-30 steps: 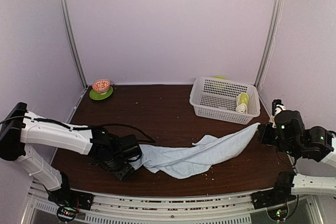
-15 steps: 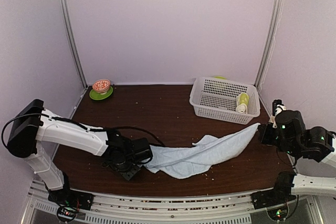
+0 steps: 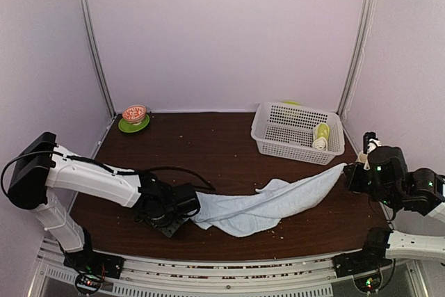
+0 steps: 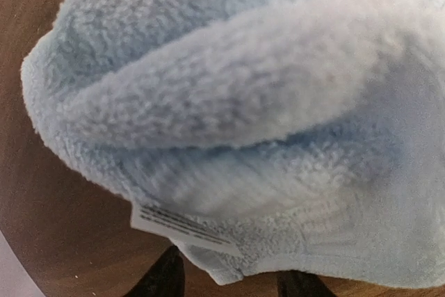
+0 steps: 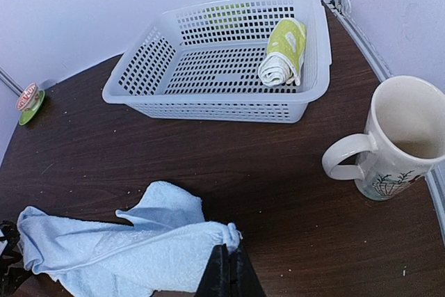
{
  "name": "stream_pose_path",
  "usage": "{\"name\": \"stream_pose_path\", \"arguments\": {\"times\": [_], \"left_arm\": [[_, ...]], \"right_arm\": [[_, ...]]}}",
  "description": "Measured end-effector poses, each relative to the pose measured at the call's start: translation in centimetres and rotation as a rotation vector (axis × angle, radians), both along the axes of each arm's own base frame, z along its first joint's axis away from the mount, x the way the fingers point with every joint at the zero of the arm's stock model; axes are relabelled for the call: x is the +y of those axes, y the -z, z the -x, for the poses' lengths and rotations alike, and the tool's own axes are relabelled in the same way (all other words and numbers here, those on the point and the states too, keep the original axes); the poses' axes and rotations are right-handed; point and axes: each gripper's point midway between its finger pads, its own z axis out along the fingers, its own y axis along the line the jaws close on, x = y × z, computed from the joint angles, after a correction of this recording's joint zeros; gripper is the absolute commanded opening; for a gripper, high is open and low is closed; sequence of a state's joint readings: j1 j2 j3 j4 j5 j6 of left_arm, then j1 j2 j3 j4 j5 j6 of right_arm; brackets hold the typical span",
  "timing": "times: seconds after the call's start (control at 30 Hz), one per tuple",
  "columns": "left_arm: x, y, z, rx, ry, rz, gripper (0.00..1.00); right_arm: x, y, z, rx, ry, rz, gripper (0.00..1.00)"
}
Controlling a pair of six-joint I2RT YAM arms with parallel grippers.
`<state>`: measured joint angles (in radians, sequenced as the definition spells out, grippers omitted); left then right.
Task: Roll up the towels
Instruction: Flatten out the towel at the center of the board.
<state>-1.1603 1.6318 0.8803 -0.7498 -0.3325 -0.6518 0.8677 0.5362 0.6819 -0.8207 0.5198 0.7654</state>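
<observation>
- The pale-blue towel point(image 3: 264, 203) lies on the desk point(image 3: 208, 151) as a long, crumpled band that runs from the left arm across to the right arm. It is not rolled yet.
- The lime-green towel point(image 5: 284, 50) is already a roll and rests inside the white basket point(image 5: 111, 92), against its right wall. So, as I judge, only the blue one is left.
- The right gripper point(image 5: 227, 269) has its fingers together, clamped on one corner of the blue towel near the right edge of the desk.
- The left gripper point(image 3: 184, 208) is at the other end. Its fingers stand apart, with the hem that carries the white tag point(image 4: 182, 227) between them; they do not seem to pinch it yet.
- The step in hand seems to be taking both ends, to spread the cloth flat.
- The next move calls for the left fingers to close on the hem, then a pull outward to take out the folds before any rolling begins.
</observation>
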Motion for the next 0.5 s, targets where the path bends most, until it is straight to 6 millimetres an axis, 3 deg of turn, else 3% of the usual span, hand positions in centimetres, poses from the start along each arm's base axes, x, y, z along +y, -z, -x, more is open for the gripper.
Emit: {"name": "stream_pose_path", "arguments": {"times": [0.27,0.5], "left_arm": [[0.20,0.04,-0.06,-0.007,-0.028,0.008,0.45],[-0.58,0.31,-0.56,-0.006,-0.025,-0.016,0.21]], "right_arm": [[-0.40,-0.10,0.32,-0.003,0.004,-0.009,0.00],[-0.58,-0.17,0.49,-0.005,0.008,-0.021,0.00]]}}
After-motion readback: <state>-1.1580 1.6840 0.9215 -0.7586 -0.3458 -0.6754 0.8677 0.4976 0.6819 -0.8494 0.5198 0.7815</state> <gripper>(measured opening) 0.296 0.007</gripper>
